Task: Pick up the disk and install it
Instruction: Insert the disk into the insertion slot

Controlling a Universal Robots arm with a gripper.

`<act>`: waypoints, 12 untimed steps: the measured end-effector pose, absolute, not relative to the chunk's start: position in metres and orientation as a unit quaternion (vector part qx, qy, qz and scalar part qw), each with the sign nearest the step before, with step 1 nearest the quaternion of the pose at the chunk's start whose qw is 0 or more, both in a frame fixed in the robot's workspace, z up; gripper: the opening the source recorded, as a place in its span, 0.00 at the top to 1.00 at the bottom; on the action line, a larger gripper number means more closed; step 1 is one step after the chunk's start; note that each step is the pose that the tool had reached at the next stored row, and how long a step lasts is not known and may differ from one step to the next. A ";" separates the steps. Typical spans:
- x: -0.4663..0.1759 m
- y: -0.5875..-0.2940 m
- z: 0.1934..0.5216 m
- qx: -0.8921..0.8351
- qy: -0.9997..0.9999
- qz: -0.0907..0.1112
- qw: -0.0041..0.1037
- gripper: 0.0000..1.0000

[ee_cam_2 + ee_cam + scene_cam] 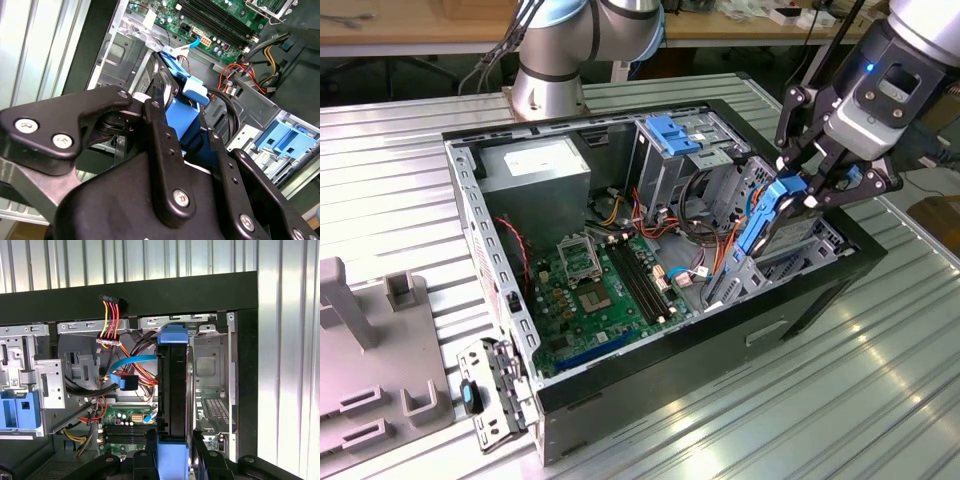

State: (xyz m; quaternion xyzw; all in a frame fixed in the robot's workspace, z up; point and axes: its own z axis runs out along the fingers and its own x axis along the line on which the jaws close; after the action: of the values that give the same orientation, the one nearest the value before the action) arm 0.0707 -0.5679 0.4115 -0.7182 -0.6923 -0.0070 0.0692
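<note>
One grey-black disk (172, 390), blue-framed, on edge, tight in the closed gripper (812, 188)

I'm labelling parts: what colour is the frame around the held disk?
Bright blue, framing the disk; best seen in the first wrist view.

Materials and finishes: the disk (761, 218) has a smooth bright blue plastic frame around a dark, dull metal body. The fingers (162, 140) are matt black with bright metal screw heads. The computer case (720, 350) is matt black outside and bare grey sheet metal inside. The tabletop (770, 420) is ribbed, shiny silver metal.
</note>
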 end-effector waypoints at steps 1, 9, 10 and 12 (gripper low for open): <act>0.071 -0.568 0.411 -0.718 -0.692 -0.007 0.069 0.63; 0.071 -0.568 0.411 -0.718 -0.692 -0.007 0.069 0.56; 0.071 -0.568 0.411 -0.718 -0.692 -0.007 0.069 0.56; 0.071 -0.568 0.411 -0.718 -0.692 -0.007 0.069 0.56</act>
State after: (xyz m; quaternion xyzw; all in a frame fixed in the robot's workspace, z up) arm 0.0711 -0.5681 0.4111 -0.7182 -0.6923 -0.0071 0.0693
